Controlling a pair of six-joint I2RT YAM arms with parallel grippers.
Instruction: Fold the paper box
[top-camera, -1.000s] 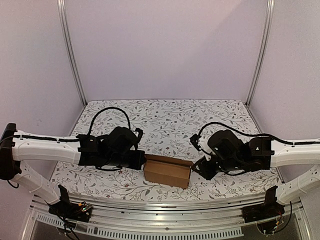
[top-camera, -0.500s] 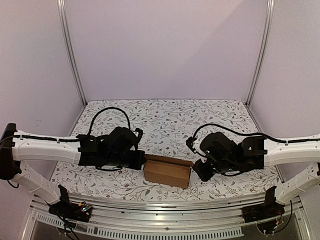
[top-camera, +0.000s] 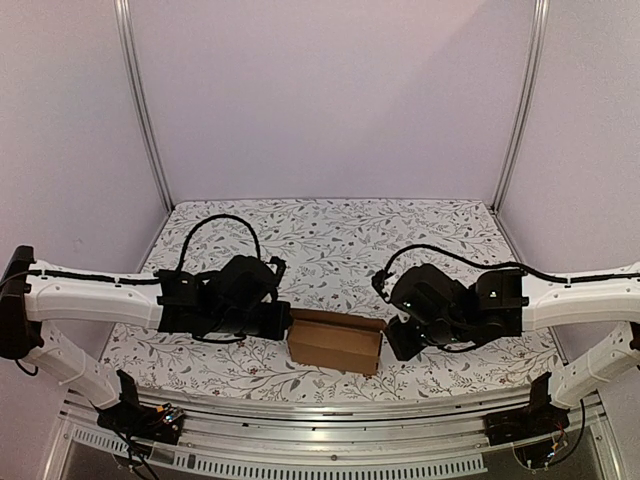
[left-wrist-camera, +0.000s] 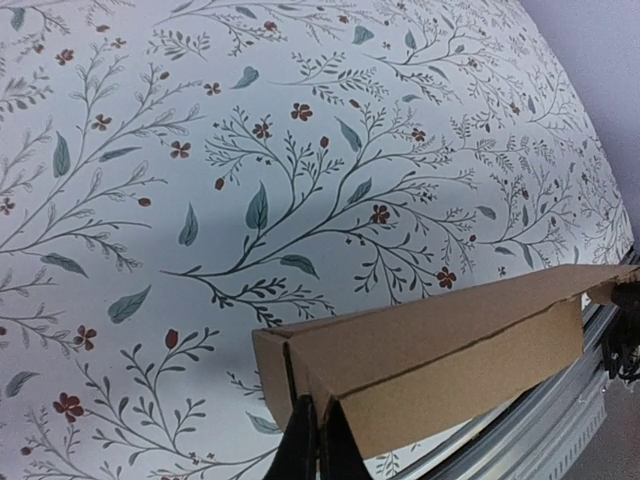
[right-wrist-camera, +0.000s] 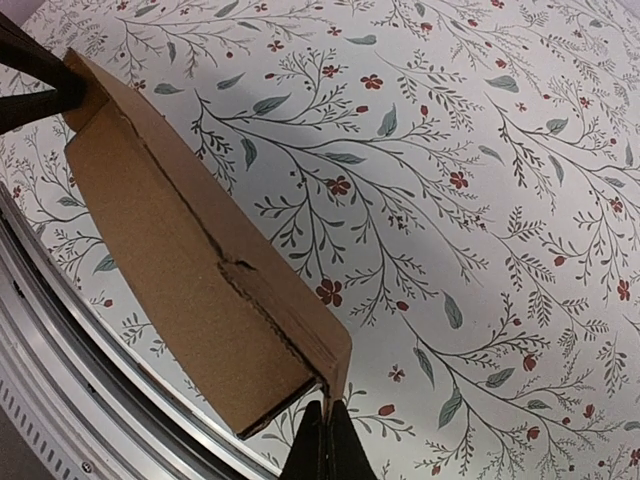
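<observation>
Lilac walls (top-camera: 330, 100) close the cell in on three sides, with metal posts (top-camera: 143, 110) at the back corners. Below them lies the tabletop (top-camera: 340, 225), covered by a white cloth printed with grey-green sprigs and small red flowers. A metal rail (top-camera: 330, 405) runs along its near edge.

Next in size are the left arm (top-camera: 90, 295) and the right arm (top-camera: 585, 295). Both are white with black wrists, and they reach inward from either side, low over the cloth, to meet at the box (top-camera: 335, 343).

The box is plain brown cardboard, folded into a long, low rectangular shape. It sits close to the tabletop's front edge, midway between the arms, with its length running left to right at a slight angle. Whether its underside rests on the cloth or hangs just clear of it cannot be told. The left wrist view shows its left end not fully shut, with folded flaps around a small hollow and a crease along the long side. The right wrist view shows layered, slightly ragged cardboard edges at its right end.

The left claw (left-wrist-camera: 317, 440) is pressed together, pinching a thin cardboard edge at the box's left end. The right claw (right-wrist-camera: 325, 440) is likewise pressed together, pinching the corner edge at the right end.
</observation>
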